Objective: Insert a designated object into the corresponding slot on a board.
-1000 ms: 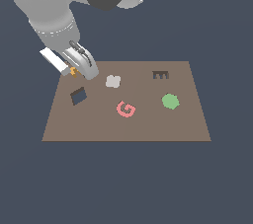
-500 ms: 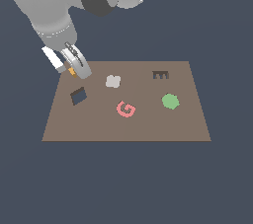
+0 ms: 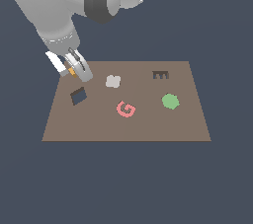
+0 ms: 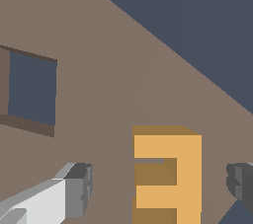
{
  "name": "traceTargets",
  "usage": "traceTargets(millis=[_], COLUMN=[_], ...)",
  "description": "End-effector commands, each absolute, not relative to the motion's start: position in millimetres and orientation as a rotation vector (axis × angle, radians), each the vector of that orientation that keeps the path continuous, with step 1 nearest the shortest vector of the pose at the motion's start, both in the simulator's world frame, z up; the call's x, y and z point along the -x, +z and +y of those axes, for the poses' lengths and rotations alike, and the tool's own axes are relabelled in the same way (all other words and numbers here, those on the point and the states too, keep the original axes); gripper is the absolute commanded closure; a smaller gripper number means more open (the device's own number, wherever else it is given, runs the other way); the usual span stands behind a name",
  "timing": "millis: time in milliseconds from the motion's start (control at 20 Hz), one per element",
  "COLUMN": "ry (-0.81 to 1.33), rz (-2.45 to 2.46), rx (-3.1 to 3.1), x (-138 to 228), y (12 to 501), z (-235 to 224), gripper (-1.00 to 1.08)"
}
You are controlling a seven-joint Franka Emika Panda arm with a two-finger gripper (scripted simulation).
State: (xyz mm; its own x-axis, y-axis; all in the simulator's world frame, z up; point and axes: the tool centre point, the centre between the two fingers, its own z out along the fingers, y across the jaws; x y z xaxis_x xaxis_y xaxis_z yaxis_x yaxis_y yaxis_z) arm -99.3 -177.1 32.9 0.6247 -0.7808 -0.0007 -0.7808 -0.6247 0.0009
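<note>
Gripper (image 4: 158,188) lowered since a second ago; E block (image 4: 168,176) seen between jaws, jaws apart, untouched; slot (image 3: 160,75) well away; grasp unconfirmed.

arm bent low, pincer (image 3: 74,69) spread apart

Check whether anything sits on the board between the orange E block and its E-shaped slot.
The orange E block lies between the open gripper fingers at the board's far corner, on the exterior view's left. The grey piece lies roughly between it and the slot.
</note>
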Motion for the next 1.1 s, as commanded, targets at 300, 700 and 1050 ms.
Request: traceTargets(millis=[300,700,1050], ry=[0.0,0.0,0.0], rz=[-1.362,-1.364,-1.413], rx=[-2.831,-2.83,-2.806], x=[99,100,105], y=[30,30,31], z=[-177,-176,-161], gripper=[1.08,1.08,1.08])
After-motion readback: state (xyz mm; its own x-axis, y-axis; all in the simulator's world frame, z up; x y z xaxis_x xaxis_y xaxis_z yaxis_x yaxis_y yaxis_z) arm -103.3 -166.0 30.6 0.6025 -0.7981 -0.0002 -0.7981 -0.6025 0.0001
